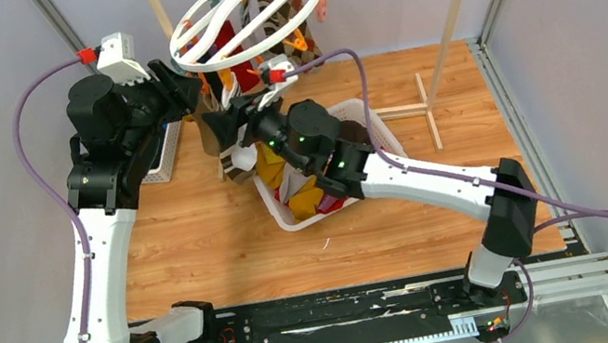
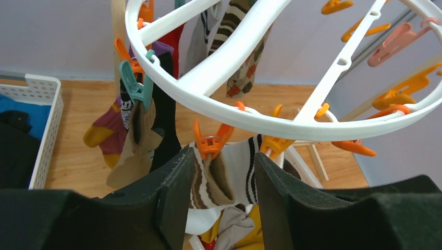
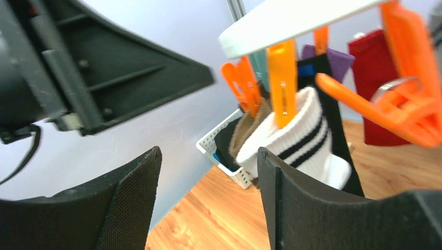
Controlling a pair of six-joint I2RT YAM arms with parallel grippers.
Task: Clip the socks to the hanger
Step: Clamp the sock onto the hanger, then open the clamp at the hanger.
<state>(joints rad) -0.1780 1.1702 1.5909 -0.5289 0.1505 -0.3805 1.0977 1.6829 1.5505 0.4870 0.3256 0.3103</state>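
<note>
Vertically: white striped sock (image 3: 299,138), cuff uppermost in orange clip (image 3: 283,86), under hanger (image 3: 292,21)

The white hanger (image 2: 229,112) fills the upper view. Under its near rim an orange clip (image 2: 211,143) grips a white striped sock (image 2: 234,174), seen in the gap between the left tool's (image 2: 224,153) parted fingers. Left of the rim, a teal clip (image 2: 133,86) holds a tan sock (image 2: 136,143). Further left, a white basket (image 2: 48,125) stands on the desk (image 2: 73,166).

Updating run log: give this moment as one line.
white striped sock: on orange clip, hanger | left tool: open | right tool: open, empty
</note>
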